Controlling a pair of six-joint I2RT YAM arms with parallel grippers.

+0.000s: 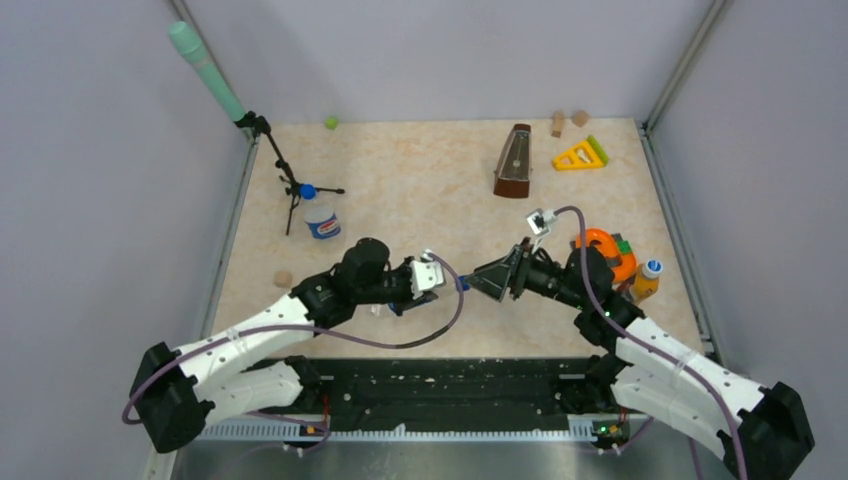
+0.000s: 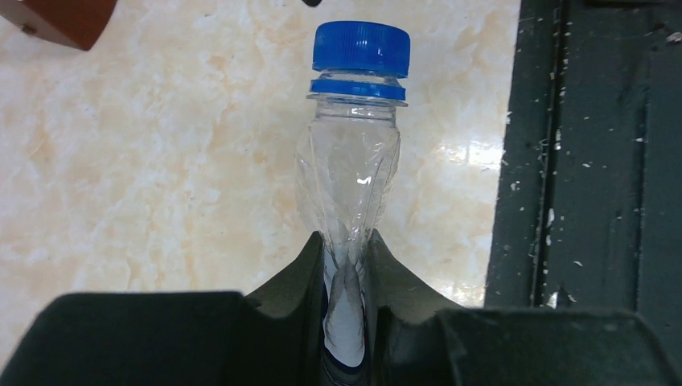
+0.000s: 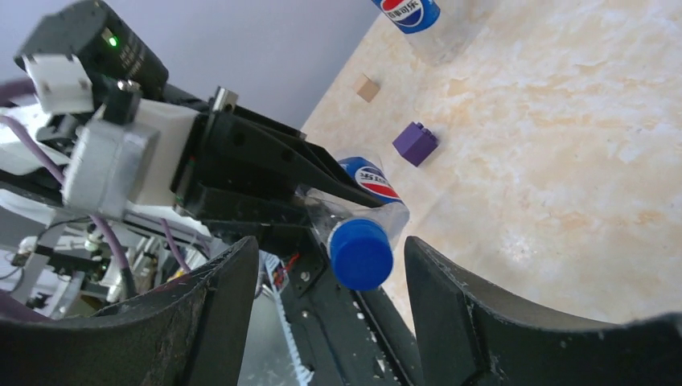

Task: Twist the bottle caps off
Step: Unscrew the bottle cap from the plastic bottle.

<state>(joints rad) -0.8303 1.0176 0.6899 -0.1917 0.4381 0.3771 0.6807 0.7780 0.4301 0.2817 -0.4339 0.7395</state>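
Nearest lens: right gripper, matte black fingers wide apart, flanking cap, no contact visible. Left gripper clamped tight on bottle, pinching upper body flat. Neck aimed at right arm, held over table near front edge, between both arms.

Risks, as judged:
- Closing off-centre on cap, pads skidding over ribs instead of turning.
- Thin wall crushed at pinch, so whole bottle twisting inside left grip rather than thread loosening.
- Too hard a squeeze, buckling neck or popping bottle out.
- Freed cap dropping and rolling toward rail.

Materials, big to small:
- Table: glossy beige marble pattern, hard, flat.
- Rail: black metal, speckled with debris.
- Upright Pepsi bottle far left and orange bottle far right: both capped, untouched.
- Held bottle: clear thin plastic, swirled ridges, crumpled, blue Pepsi label.
- Purple cube: blocky, off task.
- Cap: dark blue hard plastic, round, fine vertical ribs, tamper ring beneath, seated on neck.
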